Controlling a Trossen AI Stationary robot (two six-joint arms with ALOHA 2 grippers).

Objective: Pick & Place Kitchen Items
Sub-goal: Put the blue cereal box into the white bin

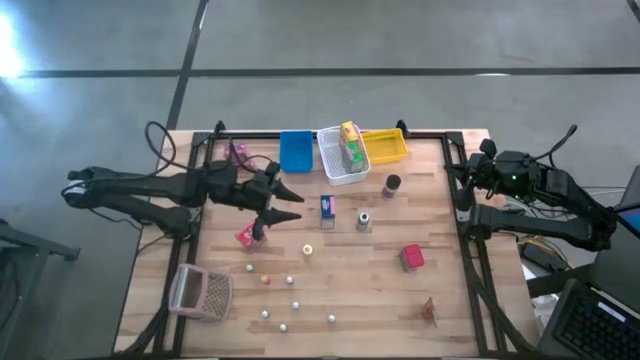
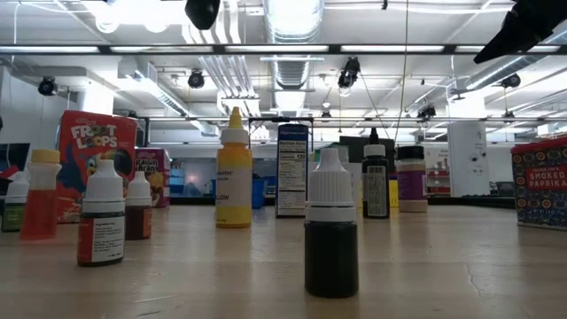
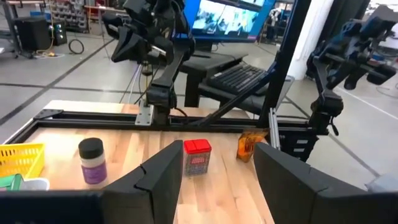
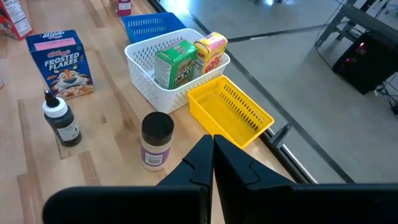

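Observation:
The kitchen items are scattered over the wooden table: a red box, a blue box, a purple-labelled jar, a pink box and small dropper bottles. My left gripper hovers level above the table's left middle, open, with nothing between its fingers. In its wrist view the red box stands far ahead on the table, seen through the gap between the fingers. My right gripper waits shut at the table's right edge. A green box and a yellow box stand in the white bin.
Blue bin, white bin and yellow bin line the far edge. A pinkish mesh basket lies at the near left. A small bottle stands mid-table and an orange packet lies at the near right.

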